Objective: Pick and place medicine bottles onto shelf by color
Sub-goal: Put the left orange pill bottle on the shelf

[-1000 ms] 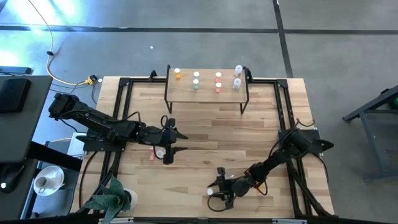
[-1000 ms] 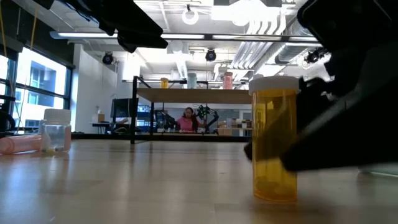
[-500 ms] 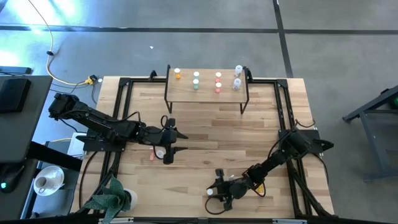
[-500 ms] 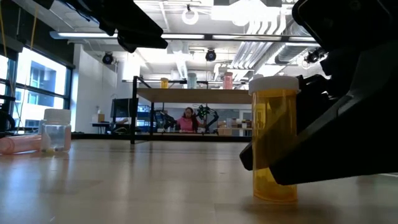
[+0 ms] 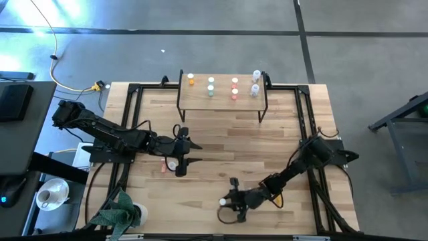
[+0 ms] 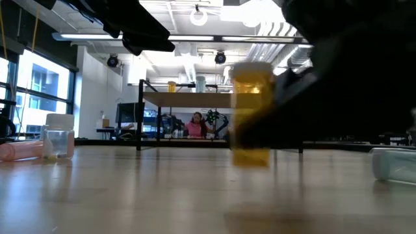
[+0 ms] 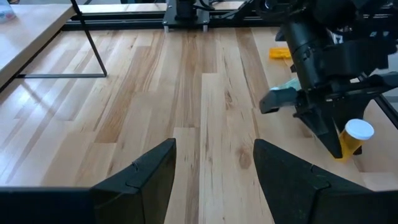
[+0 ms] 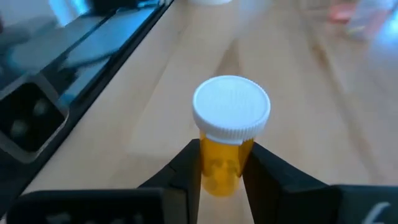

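Between right gripper point(image 8: 221, 168) fingers: orange bottle point(image 8: 227, 140), upright, clamped.

Bright overhead ceiling lights; low view's near orange bottle point(image 6: 251, 114) blurred, backlit, dark.

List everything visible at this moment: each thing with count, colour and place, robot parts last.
orange bottle: one, white cap, off the table between the right gripper's fingers
shelf: one, light wood with black legs, far middle of the table
bottles on shelf: about eight; orange, green, red and clear, in colour columns
clear bottle: one, upright on the table under the left gripper
pink bottle: one, lying beside it
plant: one, green, near left corner
left gripper: open
right gripper: shut on the orange bottle
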{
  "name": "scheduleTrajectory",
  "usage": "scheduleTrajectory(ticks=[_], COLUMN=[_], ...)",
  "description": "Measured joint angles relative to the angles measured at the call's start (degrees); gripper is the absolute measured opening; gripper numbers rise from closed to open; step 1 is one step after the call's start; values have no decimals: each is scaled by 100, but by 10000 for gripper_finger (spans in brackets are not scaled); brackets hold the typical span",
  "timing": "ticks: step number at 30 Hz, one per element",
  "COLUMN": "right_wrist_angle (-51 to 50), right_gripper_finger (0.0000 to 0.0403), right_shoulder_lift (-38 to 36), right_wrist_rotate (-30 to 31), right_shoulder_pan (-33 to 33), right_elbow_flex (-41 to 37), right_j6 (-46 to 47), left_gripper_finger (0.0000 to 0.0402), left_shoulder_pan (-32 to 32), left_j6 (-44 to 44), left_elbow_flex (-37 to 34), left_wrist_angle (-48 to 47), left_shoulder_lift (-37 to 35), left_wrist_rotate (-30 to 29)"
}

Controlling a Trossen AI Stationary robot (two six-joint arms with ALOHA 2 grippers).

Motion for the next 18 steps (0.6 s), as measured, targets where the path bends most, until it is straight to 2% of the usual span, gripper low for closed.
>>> scheduleTrajectory(ticks=[5, 18], right_wrist_angle=[-449, -2293], right_gripper_finger=[84, 85], right_shoulder_lift=[-542, -2030], right_wrist_rotate=[-89, -848], right_shoulder_pan=[-416, -1949], right_elbow_flex=[0, 0], right_j6=[-28, 295], left_gripper_finger=[203, 203], left_shoulder_pan=[-1, 1], left_j6=[0, 0], left_elbow_flex=[0, 0], left_wrist_angle=[-15, -479], left_shoulder_lift=[0, 1], left_wrist_rotate=[1, 1])
